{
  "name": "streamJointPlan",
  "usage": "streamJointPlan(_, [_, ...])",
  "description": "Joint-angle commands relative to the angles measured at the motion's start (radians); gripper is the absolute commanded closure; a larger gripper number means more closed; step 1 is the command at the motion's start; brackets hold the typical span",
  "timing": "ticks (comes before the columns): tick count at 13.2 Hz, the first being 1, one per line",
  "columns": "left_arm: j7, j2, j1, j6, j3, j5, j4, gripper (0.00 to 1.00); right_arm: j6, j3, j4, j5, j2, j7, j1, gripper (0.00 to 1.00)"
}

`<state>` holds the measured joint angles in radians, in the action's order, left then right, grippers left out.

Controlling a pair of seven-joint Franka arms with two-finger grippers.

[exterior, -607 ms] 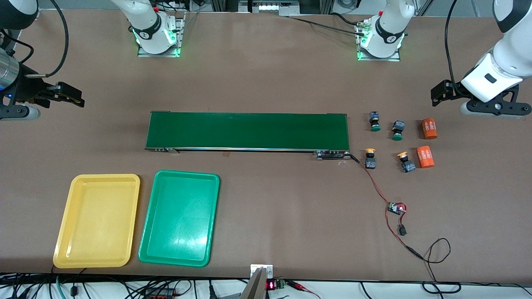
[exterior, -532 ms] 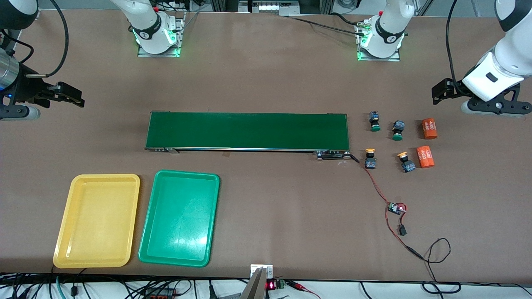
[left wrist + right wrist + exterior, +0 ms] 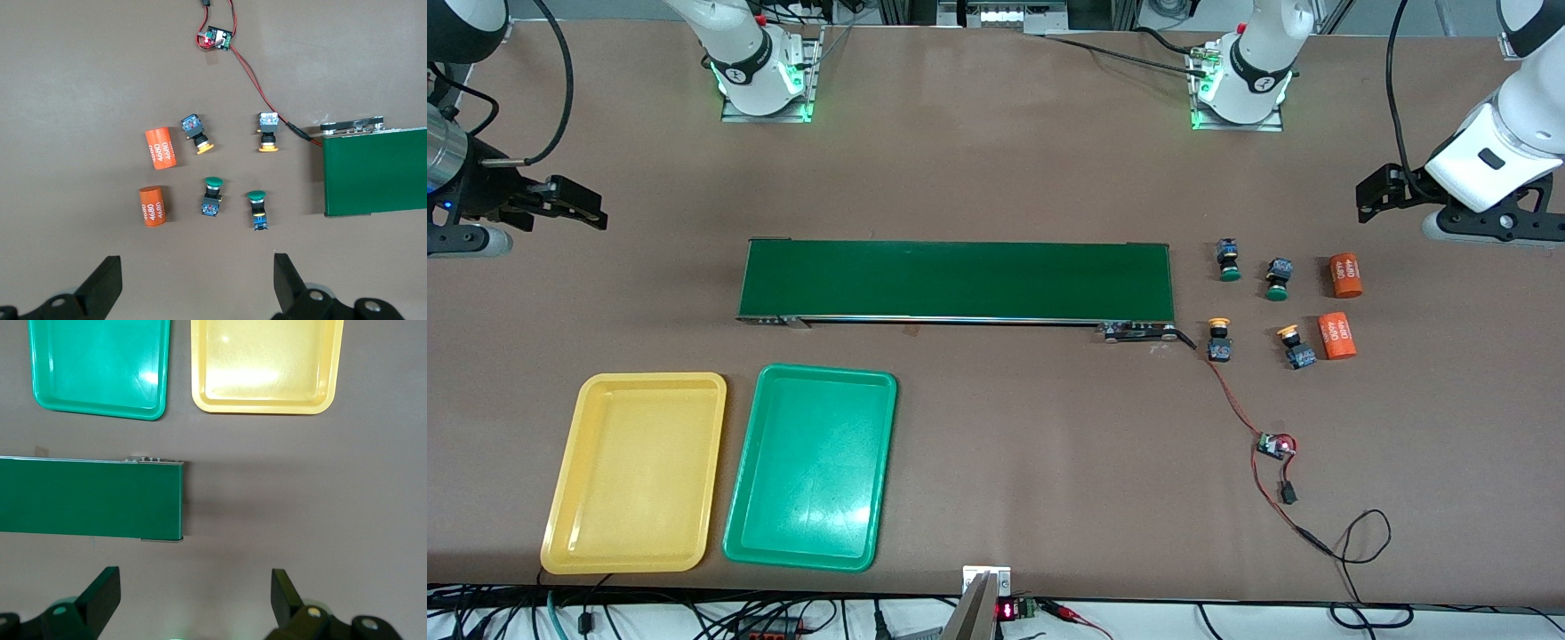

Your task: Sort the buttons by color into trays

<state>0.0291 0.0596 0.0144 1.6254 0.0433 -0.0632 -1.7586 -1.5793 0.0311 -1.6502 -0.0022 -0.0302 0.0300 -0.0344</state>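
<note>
Two green-capped buttons (image 3: 1228,260) (image 3: 1278,278) and two yellow-capped buttons (image 3: 1218,340) (image 3: 1296,348) lie on the table just past the belt's left-arm end. The left wrist view shows the green pair (image 3: 213,197) (image 3: 257,208) and the yellow pair (image 3: 195,133) (image 3: 268,131). My left gripper (image 3: 1380,196) (image 3: 197,280) hangs open and holds nothing, over bare table beside them. The yellow tray (image 3: 636,471) (image 3: 267,367) and green tray (image 3: 811,467) (image 3: 100,363) sit side by side nearer the front camera, at the right arm's end. My right gripper (image 3: 569,209) (image 3: 193,590) waits open over bare table.
A long dark-green conveyor belt (image 3: 957,280) crosses the middle of the table. Two orange cylinders (image 3: 1346,275) (image 3: 1336,336) lie beside the buttons. A red-and-black wire with a small circuit board (image 3: 1276,444) trails from the belt toward the front camera.
The left arm has drifted a little up and away from the buttons, toward its end of the table. The right arm, buttons and trays have not moved.
</note>
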Motion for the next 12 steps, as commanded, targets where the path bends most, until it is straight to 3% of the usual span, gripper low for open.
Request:
streamJointPlan(1, [0.022, -0.017, -0.002, -0.027, -0.013, 0.013, 0.034, 0.0, -0.01, 0.0, -0.007, -0.002, 0.007, -0.012, -0.001, 0.0])
streamJointPlan(6, [0.017, -0.133, -0.011, -0.036, -0.008, 0.016, 0.14, 0.0, -0.03, 0.0, -0.01, -0.01, 0.003, -0.01, 0.002, 0.0])
streamJointPlan(10, [0.018, -0.308, -0.001, -0.081, -0.002, 0.002, 0.28, 0.0, -0.028, 0.0, -0.014, -0.036, 0.003, -0.01, 0.007, 0.0])
streamJointPlan(12, [0.008, -0.371, -0.013, -0.068, -0.003, 0.003, 0.284, 0.0, -0.027, 0.0, -0.016, -0.067, 0.003, -0.01, 0.033, 0.0])
